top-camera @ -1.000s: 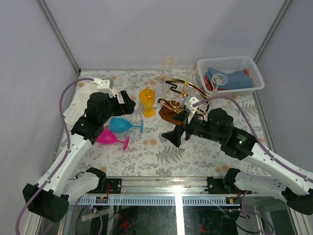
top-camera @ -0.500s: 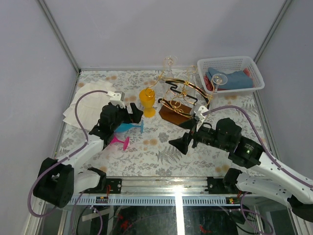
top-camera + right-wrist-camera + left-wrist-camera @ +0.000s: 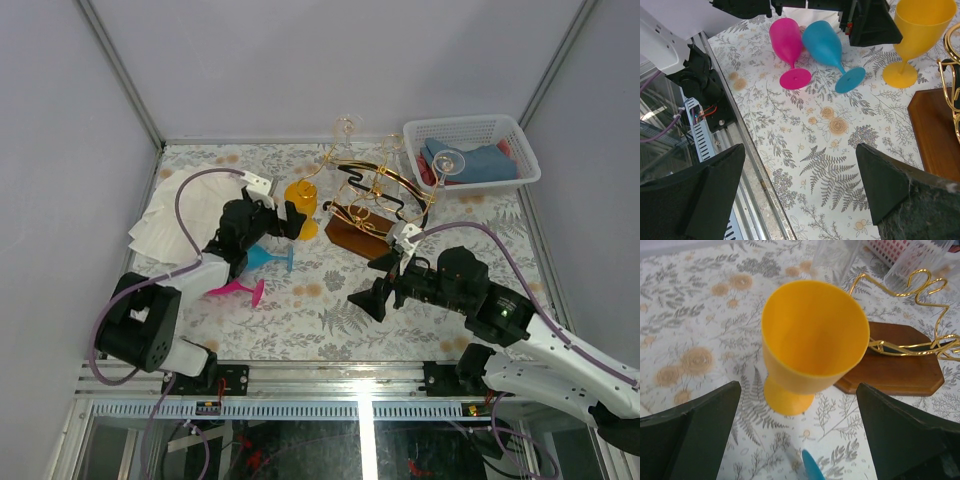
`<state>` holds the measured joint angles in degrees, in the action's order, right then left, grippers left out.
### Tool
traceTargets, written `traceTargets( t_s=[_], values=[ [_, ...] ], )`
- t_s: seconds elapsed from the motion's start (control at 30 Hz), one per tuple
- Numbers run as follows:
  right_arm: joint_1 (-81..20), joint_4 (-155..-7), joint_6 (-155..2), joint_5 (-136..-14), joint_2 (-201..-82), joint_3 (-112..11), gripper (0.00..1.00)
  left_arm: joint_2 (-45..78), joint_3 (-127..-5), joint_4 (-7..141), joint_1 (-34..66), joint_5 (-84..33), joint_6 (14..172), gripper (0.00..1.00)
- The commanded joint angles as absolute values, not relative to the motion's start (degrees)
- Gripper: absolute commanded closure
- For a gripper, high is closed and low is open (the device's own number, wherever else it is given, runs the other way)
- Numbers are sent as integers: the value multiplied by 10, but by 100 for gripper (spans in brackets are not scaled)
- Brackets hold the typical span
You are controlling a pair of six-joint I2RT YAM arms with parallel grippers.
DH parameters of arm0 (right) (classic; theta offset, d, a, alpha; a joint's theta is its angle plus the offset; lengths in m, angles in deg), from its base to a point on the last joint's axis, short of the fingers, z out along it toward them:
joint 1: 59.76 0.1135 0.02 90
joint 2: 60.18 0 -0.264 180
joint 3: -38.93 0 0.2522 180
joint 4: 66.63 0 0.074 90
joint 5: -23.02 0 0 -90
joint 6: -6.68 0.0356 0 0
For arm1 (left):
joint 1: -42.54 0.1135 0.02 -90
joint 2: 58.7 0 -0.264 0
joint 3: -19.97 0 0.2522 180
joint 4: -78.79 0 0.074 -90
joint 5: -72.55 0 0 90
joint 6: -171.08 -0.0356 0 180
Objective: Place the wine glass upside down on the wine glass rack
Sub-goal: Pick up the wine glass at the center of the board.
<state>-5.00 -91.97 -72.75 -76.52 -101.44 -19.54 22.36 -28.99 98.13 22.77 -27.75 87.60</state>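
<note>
A yellow wine glass [image 3: 812,340] stands upright on the floral table, just beyond my open left gripper [image 3: 800,440], which holds nothing. From above, this gripper [image 3: 285,222] partly covers the yellow glass [image 3: 300,195]. A blue glass [image 3: 262,258] and a pink glass [image 3: 235,289] lie on their sides beside it. The wine glass rack [image 3: 375,200], gold wire on a brown wooden base [image 3: 895,365], stands right of the yellow glass. My right gripper [image 3: 372,297] hovers open and empty over the table's middle [image 3: 800,195].
A white basket [image 3: 505,135] at the back right holds a blue cloth and a red cloth [image 3: 448,162]. A clear glass [image 3: 345,127] is at the rack's far end. White cloth [image 3: 160,225] lies at the left. The metal table rail [image 3: 735,125] is near my right gripper.
My left gripper has swung right and forward, over the blue and pink glasses, up to the yellow glass. My right arm has drawn back from the rack toward the near edge.
</note>
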Motion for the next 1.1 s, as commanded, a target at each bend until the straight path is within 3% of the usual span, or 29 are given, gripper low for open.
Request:
traceTargets(
  t_s=[0.0,0.57,0.87,1.07],
  values=[
    [-46,-911,-728,-759,-1017,-198,1,258,-336,1053,231,-300,830,0],
    [-46,-917,-746,-764,-1053,-198,1,372,-436,1059,231,-351,819,1],
    [-46,-919,-749,-756,-1057,-196,1,397,-458,1062,231,-365,825,32],
    [-46,-920,-746,-748,-1056,-194,1,367,-436,1058,232,-315,827,37]
  ],
)
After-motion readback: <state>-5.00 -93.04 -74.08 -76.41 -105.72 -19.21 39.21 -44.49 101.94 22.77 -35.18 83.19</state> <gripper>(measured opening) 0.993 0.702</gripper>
